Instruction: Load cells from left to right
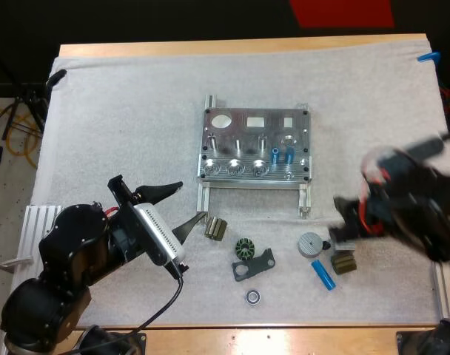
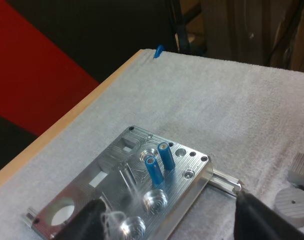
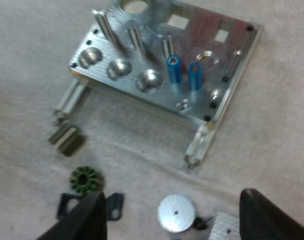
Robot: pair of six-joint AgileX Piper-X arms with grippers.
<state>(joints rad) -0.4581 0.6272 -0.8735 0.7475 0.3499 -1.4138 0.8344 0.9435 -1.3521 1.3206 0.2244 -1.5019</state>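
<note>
On the fixture point(image 1: 273, 122), two blue cells point(image 1: 282, 155) are standing, three sockets point(image 1: 234, 168) waiting. Left gripper point(image 1: 182, 205) and right gripper point(image 3: 173, 196) are gaping, empty.

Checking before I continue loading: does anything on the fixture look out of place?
Two blue cells stand at the right end of the fixture while three round recesses left of them sit empty, odd for left-to-right loading.
</note>
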